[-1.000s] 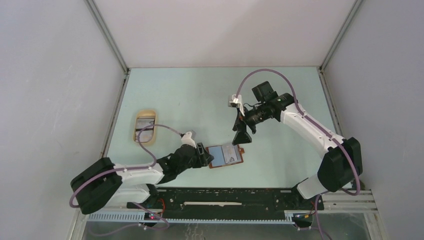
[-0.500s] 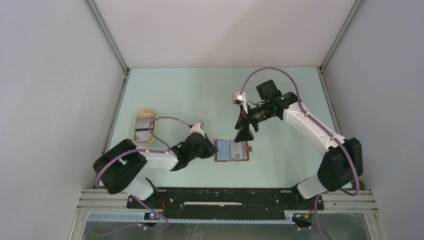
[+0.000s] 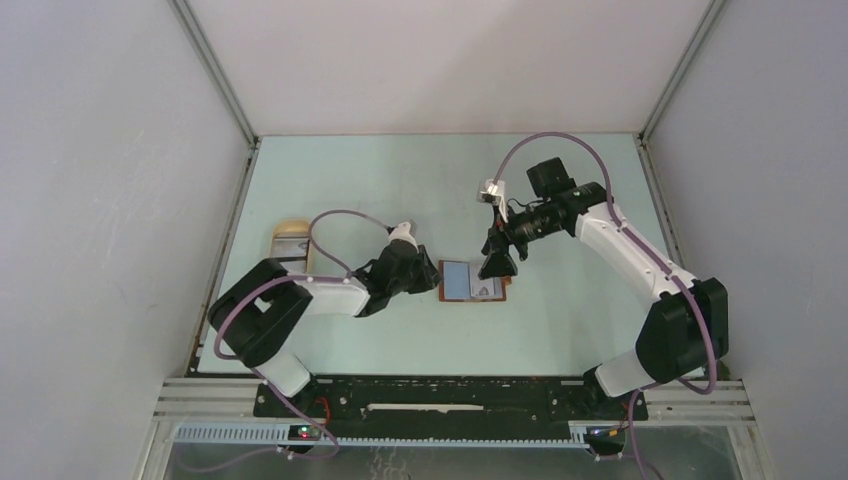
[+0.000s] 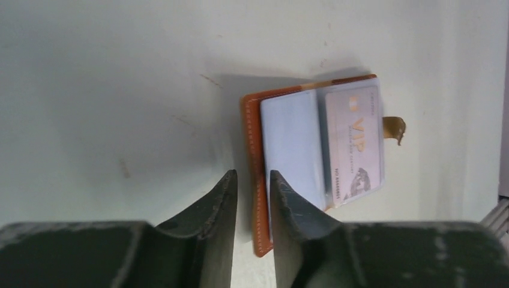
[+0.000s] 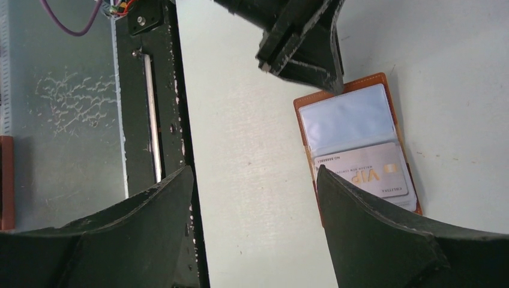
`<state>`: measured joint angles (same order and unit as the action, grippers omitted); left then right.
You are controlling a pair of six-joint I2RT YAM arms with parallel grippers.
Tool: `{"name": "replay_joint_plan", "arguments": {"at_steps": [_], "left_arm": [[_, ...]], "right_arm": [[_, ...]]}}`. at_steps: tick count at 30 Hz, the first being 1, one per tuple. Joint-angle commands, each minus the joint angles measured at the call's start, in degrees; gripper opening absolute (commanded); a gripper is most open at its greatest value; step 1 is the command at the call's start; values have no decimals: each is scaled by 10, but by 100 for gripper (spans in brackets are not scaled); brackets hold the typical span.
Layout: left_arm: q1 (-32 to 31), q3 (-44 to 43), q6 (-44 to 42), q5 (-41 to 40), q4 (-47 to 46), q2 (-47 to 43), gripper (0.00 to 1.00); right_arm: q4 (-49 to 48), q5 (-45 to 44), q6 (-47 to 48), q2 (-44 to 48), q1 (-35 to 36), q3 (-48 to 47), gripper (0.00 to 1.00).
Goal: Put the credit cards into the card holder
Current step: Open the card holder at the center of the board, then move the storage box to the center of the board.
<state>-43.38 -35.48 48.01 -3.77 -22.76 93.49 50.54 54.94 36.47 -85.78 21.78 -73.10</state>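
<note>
While left gripper [image 4: 252, 177], jaws barely apart, sits at the edge of the open card holder [image 4: 312, 150], likely steadying it, right gripper [image 5: 253, 174] hovers spread, empty.

Beige oval tray [image 3: 288, 232] on pale-green table [image 3: 400, 180].

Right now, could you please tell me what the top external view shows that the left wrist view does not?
Only the top external view shows the beige tray and the right gripper, open, close to the card holder. Only the left wrist view shows the VIP lettering on the card. Both show the card holder lying open, with the left gripper, jaws slightly apart, at its edge.
</note>
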Motion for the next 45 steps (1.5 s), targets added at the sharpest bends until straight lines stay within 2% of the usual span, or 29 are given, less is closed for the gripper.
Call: {"name": "replay_joint_plan", "arguments": {"at_steps": [1, 7, 8, 11, 14, 15, 21, 26, 28, 30, 34, 38, 42, 45], "left_arm": [[18, -3, -80, -19, 74, -81, 36], [20, -28, -199, -90, 289, -248, 48], [20, -31, -212, -105, 316, -277, 53], [39, -31, -239, -121, 366, -355, 76], [108, -31, -226, -97, 388, -421, 97], [142, -30, -215, -79, 391, -437, 99], [335, -7, -124, 15, 372, -491, 100], [468, 56, -27, 92, 294, -498, 98], [511, 83, 11, 104, 262, -494, 94], [534, 103, 32, 96, 236, -490, 89], [558, 135, 70, 56, 178, -467, 89], [592, 142, 119, 63, 142, -392, 88], [611, 134, 117, 77, 112, -330, 82], [613, 117, 91, 54, 132, -306, 80]], "right_arm": [[-5, -19, 13, 40, 2, 6, 84], [-8, -37, 10, 77, 7, 6, 84], [-9, -39, 6, 84, 8, 6, 85], [-21, -43, -12, 104, 10, 6, 85], [-43, -34, -50, 118, 12, 6, 87], [-45, -23, -59, 120, 12, 6, 88], [-21, -7, -26, 104, -5, 14, 88], [-21, 1, -21, 75, -12, 26, 87], [-19, 2, -20, 65, -12, 27, 86], [-16, 2, -18, 59, -12, 28, 86], [-13, 2, -16, 56, -16, 28, 86], [-10, 4, -13, 54, -18, 28, 85], [-9, 2, -12, 56, -18, 27, 85], [-8, -1, -10, 57, -18, 27, 85]]}}
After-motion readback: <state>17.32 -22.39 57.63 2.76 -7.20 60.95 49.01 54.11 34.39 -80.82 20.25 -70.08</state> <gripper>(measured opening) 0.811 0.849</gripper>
